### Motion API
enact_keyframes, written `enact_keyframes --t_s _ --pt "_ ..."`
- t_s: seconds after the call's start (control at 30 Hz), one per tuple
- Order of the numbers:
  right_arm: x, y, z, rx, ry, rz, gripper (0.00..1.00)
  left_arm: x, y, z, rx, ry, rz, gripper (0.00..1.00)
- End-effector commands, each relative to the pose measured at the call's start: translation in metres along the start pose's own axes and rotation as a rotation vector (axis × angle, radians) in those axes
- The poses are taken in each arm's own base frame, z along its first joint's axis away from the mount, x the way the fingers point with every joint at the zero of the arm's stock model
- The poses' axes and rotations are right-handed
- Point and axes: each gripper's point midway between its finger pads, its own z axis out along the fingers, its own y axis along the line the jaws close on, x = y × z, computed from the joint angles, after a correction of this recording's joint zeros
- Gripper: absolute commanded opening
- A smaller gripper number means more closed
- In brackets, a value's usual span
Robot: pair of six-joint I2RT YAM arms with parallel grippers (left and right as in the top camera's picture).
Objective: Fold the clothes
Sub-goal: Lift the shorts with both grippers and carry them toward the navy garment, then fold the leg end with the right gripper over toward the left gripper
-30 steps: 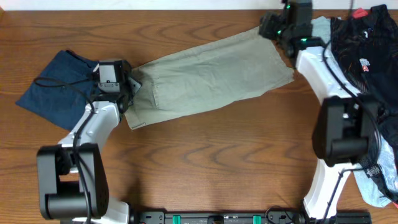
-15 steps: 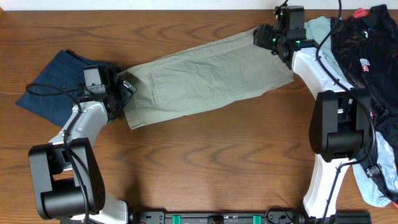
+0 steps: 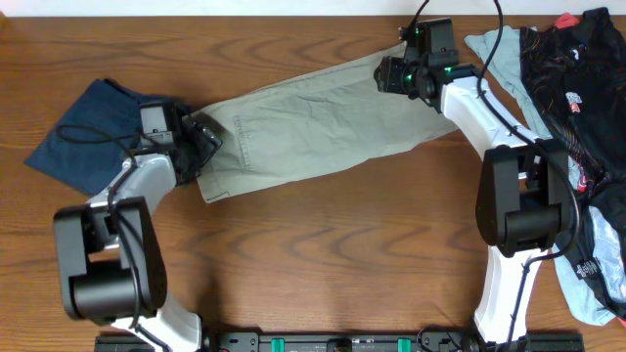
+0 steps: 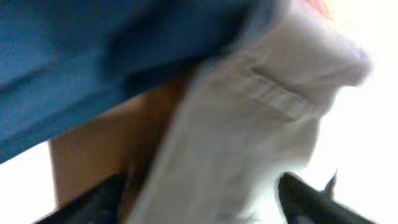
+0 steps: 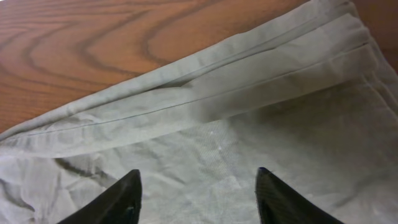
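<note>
The khaki-beige shorts [image 3: 323, 122] lie folded lengthwise in a long strip across the table, waistband end at the left, leg hems at the upper right. My left gripper [image 3: 199, 142] is at the waistband end. In the blurred left wrist view its fingers [image 4: 199, 202] stand wide apart with the bunched waistband cloth [image 4: 249, 124] between them. My right gripper [image 3: 391, 73] hovers over the leg-hem end. In the right wrist view its fingers [image 5: 198, 186] are open and empty just above the flat fabric [image 5: 236, 143], near the layered hem edges.
A dark blue garment [image 3: 83, 137] lies at the left, touching the shorts' end, and also shows in the left wrist view [image 4: 93, 56]. A pile of dark clothes [image 3: 572, 68], a pale blue garment [image 3: 494, 44] and a light cloth [image 3: 597, 284] crowd the right edge.
My right gripper has moved slightly left and down over the shorts' leg end. My left gripper drew left, then came back right onto the waistband end.
</note>
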Motion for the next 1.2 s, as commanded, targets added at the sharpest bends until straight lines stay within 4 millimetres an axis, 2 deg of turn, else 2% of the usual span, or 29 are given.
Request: enact_keyframes --t_s 0.0,0.2,0.23,0.27,0.37,0.5,0.53,0.67,0.83,1.03,1.17 --pt "-0.006 0.005 -0.005 -0.017 -0.009 -0.041 0.55 0.047 -0.007 0.028 0.071 0.185 0.023 0.62" --pt "0.014 0.020 -0.005 -0.098 0.072 -0.110 0.52 0.066 -0.009 0.030 0.069 0.240 0.095 0.06" --pt "0.018 0.023 -0.006 -0.124 0.091 -0.129 0.52 0.067 -0.007 0.028 0.063 0.248 0.107 0.06" --pt "0.021 0.027 -0.007 -0.149 0.104 -0.141 0.48 0.068 -0.006 0.026 0.059 0.252 0.118 0.06" --pt "0.029 0.033 -0.009 -0.187 0.134 -0.158 0.27 0.066 -0.004 0.015 0.054 0.255 0.142 0.06" --pt "0.040 0.037 -0.010 -0.210 0.173 -0.182 0.04 0.055 -0.014 -0.005 0.072 0.211 0.164 0.06" --pt "0.044 0.040 -0.011 -0.225 0.187 -0.190 0.02 0.052 -0.018 -0.012 0.079 0.198 0.170 0.06" --pt "0.065 0.056 -0.015 -0.307 0.255 -0.245 0.01 0.044 -0.025 -0.039 0.076 0.154 0.181 0.06" --pt "0.102 0.069 -0.013 -0.331 0.367 -0.310 0.01 0.040 -0.035 -0.072 0.102 0.113 0.191 0.06" --pt "0.155 0.102 -0.017 -0.461 0.506 -0.368 0.01 0.038 -0.046 -0.106 0.141 0.068 0.190 0.06" --pt "0.193 0.123 -0.016 -0.488 0.575 -0.420 0.01 0.034 -0.056 -0.128 0.183 0.018 0.195 0.06"
